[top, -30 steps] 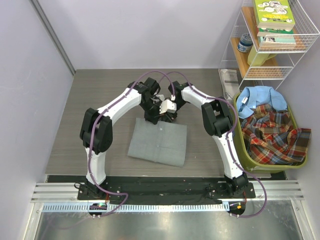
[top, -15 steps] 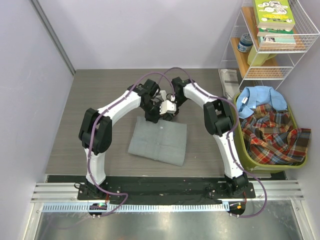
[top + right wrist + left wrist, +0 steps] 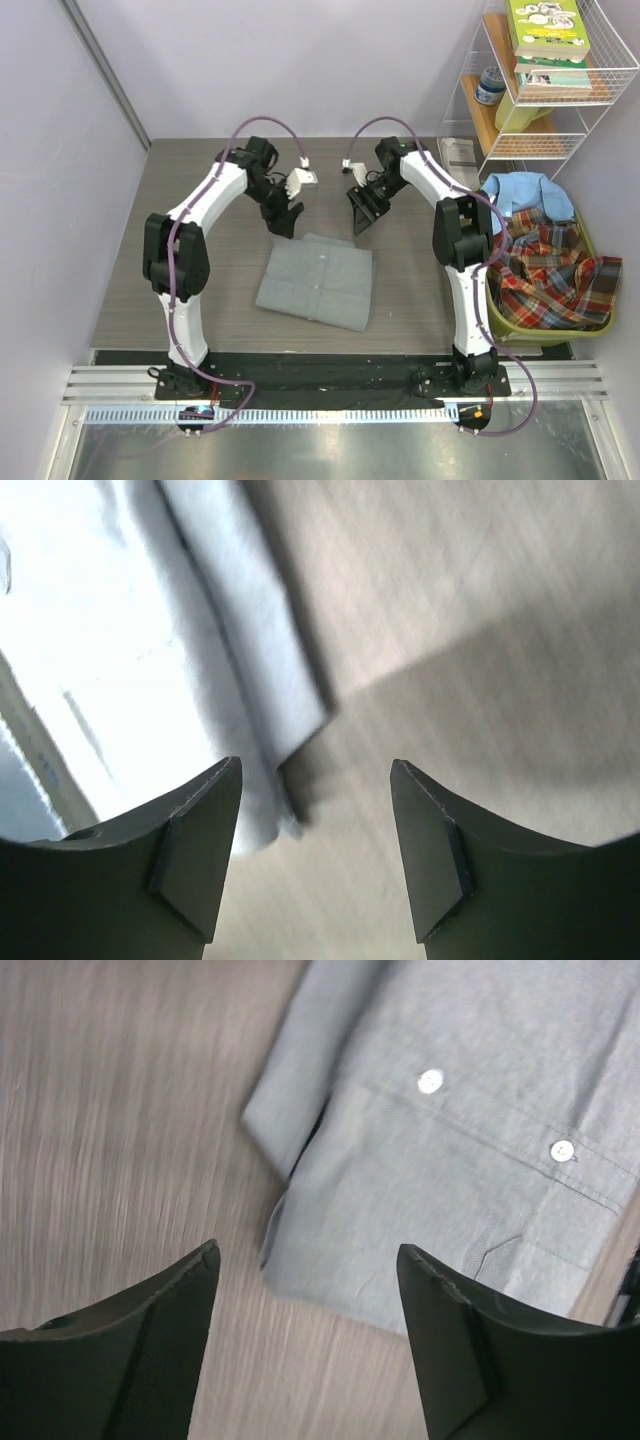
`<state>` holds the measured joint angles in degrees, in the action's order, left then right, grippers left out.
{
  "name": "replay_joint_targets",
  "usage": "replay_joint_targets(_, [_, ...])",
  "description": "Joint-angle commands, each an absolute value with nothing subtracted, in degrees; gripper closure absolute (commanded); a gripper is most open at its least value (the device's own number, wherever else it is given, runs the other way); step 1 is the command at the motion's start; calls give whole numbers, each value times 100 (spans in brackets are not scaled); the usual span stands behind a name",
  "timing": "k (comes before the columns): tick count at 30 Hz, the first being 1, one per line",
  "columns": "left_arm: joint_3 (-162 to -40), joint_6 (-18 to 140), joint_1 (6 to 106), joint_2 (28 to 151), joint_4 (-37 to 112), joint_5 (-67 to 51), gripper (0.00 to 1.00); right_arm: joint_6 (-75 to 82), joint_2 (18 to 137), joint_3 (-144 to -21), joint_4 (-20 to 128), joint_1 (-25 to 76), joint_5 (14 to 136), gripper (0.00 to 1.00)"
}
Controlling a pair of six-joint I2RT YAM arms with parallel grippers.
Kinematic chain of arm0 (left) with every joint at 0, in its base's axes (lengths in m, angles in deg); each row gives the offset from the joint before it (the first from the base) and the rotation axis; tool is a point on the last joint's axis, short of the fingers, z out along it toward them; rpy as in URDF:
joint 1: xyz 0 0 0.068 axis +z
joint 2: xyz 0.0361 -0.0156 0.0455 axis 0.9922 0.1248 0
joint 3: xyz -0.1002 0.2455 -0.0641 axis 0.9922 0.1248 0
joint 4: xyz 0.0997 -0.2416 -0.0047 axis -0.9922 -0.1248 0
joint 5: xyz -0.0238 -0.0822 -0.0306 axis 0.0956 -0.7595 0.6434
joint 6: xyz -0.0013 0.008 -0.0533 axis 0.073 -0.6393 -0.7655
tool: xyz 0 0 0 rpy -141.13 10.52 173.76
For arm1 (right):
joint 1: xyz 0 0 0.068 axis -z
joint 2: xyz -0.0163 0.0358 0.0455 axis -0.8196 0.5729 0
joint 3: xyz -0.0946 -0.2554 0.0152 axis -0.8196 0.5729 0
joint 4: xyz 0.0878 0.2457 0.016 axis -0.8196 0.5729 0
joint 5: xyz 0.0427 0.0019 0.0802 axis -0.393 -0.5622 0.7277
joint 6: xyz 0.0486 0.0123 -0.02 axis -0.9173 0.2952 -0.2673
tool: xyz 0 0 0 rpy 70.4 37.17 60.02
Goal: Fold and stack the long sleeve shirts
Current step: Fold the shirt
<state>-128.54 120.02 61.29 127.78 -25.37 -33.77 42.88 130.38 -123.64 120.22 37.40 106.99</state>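
A grey long sleeve shirt lies folded into a flat rectangle on the wooden table. My left gripper hangs open just beyond the shirt's far left corner, holding nothing. In the left wrist view the shirt's buttoned edge shows past the open left gripper. My right gripper is open off the far right corner. The right wrist view shows that corner past the empty right gripper. A light blue shirt and a red-green plaid shirt lie crumpled in the green basket.
The basket stands at the table's right edge. Behind it is a white wire shelf rack with books and a jar. A folded paper lies at the back right of the table. Walls close in the left and back.
Both grippers were together and nearly shut at the grey shirt's far edge. They have opened, let go of the cloth and drawn apart, left to the left and right to the right.
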Motion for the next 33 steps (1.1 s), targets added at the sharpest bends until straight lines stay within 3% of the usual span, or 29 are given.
replay_joint_targets(1, [-12969, 11301, 6621, 12944, -2693, -3842, 27, 4379, 12466, -12029, 12129, 3642, 10644, 33])
replay_joint_targets(11, [-13021, 10782, 6921, 13595, -2499, -4045, 29, 4308, 12256, -11449, 12226, 3633, 10855, 32])
replay_joint_targets(19, [-12934, 10738, 6929, 13762, -2579, -4405, 42, 4431, 12123, -11168, 12384, 3563, 10925, 39])
replay_joint_targets(23, [-12916, 10799, 6929, 13736, -2684, -4493, 51, 4528, 12158, -11132, 12463, 3554, 10934, 58])
replay_joint_targets(26, [-12916, 10914, 6929, 13727, -2851, -4555, 49, 4554, 12150, -11141, 12498, 3554, 10925, 66])
replay_joint_targets(30, [-12934, 10923, 6921, 13788, -2948, -4590, 50, 4572, 12106, -11168, 12525, 3554, 10881, 94])
replay_joint_targets(33, [-12960, 10914, 6921, 13832, -2983, -4537, 52, 4563, 12036, -11159, 12533, 3554, 10768, 99])
